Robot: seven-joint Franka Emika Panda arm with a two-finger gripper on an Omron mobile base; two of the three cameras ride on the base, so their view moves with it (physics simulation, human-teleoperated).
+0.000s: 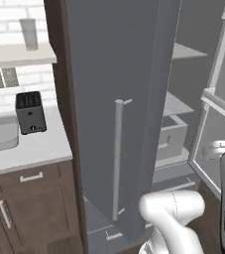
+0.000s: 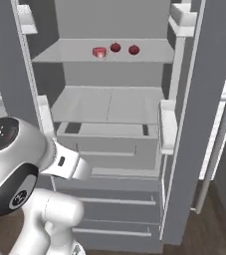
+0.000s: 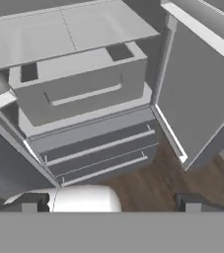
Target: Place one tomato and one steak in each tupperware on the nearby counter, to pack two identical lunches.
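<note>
Grey fridge (image 2: 109, 109) stands open before you, both doors swung wide; on its upper shelf, at about twelve o'clock in the right base view, sit a red steak (image 2: 99, 52) and two dark red tomatoes (image 2: 115, 47) in a row, the steak leftmost; your gripper (image 3: 111, 202) has its dark fingertips (image 3: 29, 202) spread wide apart, empty, aimed at the lower drawers (image 3: 93, 148); the counter (image 1: 29, 146) lies at nine o'clock in the left base view, carrying a black toaster (image 1: 30, 112) beside a grey tupperware.

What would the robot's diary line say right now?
fridge: open | tomatoes, steak: on upper shelf | gripper: open, empty
</note>
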